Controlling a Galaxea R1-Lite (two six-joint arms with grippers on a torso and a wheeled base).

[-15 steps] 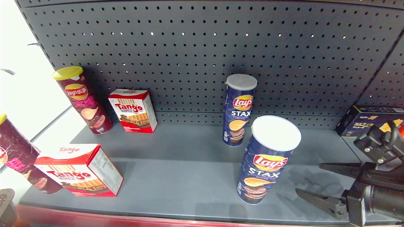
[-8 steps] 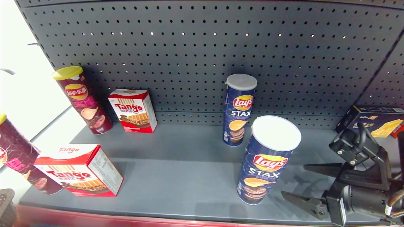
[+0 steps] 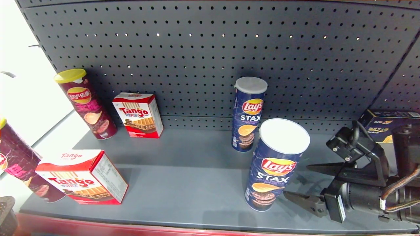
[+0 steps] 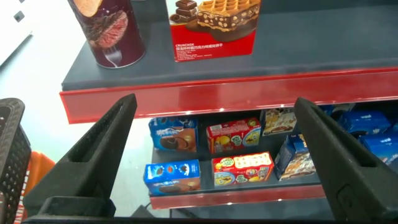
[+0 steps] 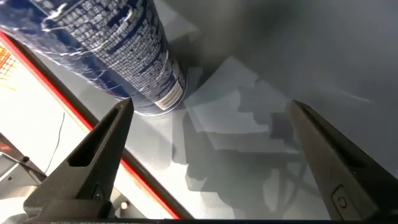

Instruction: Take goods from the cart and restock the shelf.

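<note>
A blue chip can (image 3: pixel 277 164) with a white lid stands near the front of the grey shelf (image 3: pixel 183 177). My right gripper (image 3: pixel 296 181) is open just to its right, low over the shelf, with its nearer fingertip close against the can's base. In the right wrist view the same can (image 5: pixel 118 50) lies just beyond the spread fingers of the right gripper (image 5: pixel 211 104), not between them. My left gripper (image 4: pixel 214 102) hangs open and holds nothing, below the shelf's red front edge (image 4: pixel 236 90).
A second blue can (image 3: pixel 249 113) stands at the back. On the left are two maroon cans (image 3: pixel 86 103) (image 3: pixel 16 164) and two red wafer boxes (image 3: pixel 139 114) (image 3: pixel 82 177). A dark box (image 3: pixel 387 126) sits at the right. Lower shelves hold small boxes (image 4: pixel 236 152). A black basket (image 4: pixel 9 162) is at the left.
My right gripper has moved left along the shelf toward the front blue can. The can has shifted slightly left. The gripper stays open.
</note>
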